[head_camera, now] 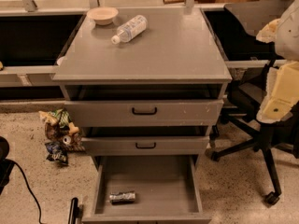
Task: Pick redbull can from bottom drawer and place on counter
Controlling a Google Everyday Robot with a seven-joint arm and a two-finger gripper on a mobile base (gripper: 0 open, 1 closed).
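The redbull can (122, 197) lies on its side on the floor of the bottom drawer (149, 181), near the drawer's front left. The bottom drawer is pulled out wide. The two upper drawers stand slightly open. The counter (159, 55) is the grey top of the cabinet. My gripper is partly in view. Only white and yellowish parts of it show at the right edge, level with the counter and well away from the can.
A clear plastic bottle (129, 29) lies on the counter's back left beside a small beige bowl (102, 15). Snack bags (59, 135) lie on the floor left of the cabinet. A black office chair (254, 129) stands to the right.
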